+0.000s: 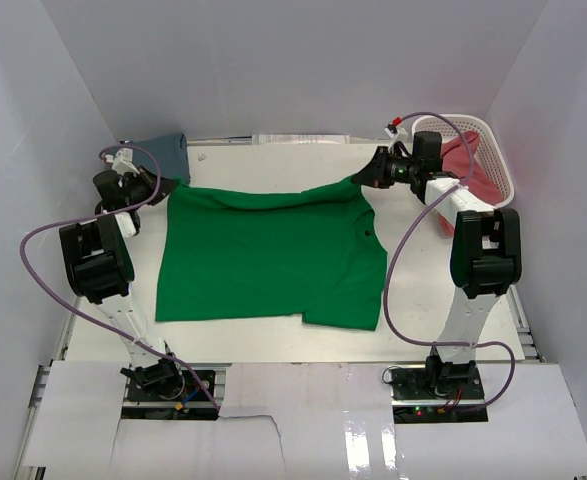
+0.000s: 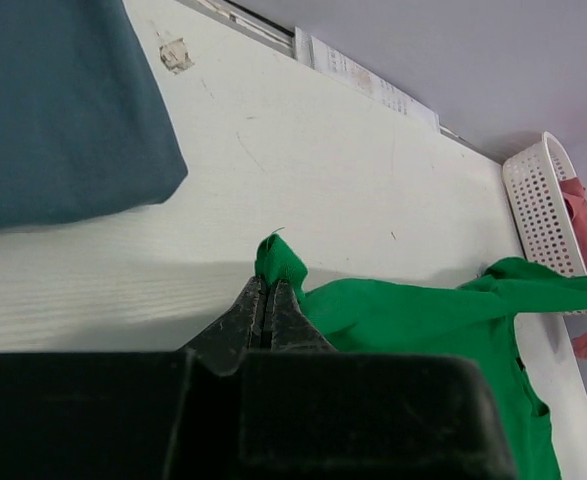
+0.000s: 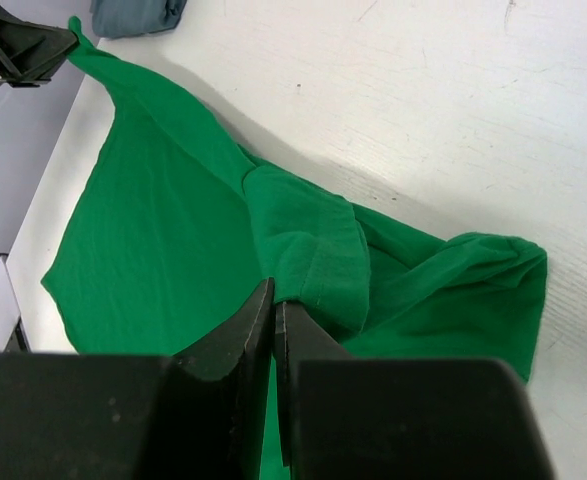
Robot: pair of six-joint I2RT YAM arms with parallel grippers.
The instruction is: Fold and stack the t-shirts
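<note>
A bright green t-shirt point(image 1: 268, 255) lies spread over the middle of the white table, with its far edge lifted at both ends. My left gripper point(image 1: 163, 188) is shut on the far-left corner of the green t-shirt point(image 2: 278, 258), which pokes out past the tips of that gripper point(image 2: 268, 285). My right gripper point(image 1: 365, 178) is shut on a hemmed fold at the far-right end of the green t-shirt point(image 3: 313, 250), at the tips of that gripper point(image 3: 275, 298). A folded slate-blue t-shirt point(image 1: 163, 152) lies at the far left corner. A pinkish-red t-shirt point(image 1: 461, 160) sits in the basket.
The white lattice basket point(image 1: 485, 135) stands at the far right, behind the right arm. A printed paper strip point(image 1: 303, 138) lies along the back edge of the table. White walls close in on three sides. Purple cables loop beside both arms.
</note>
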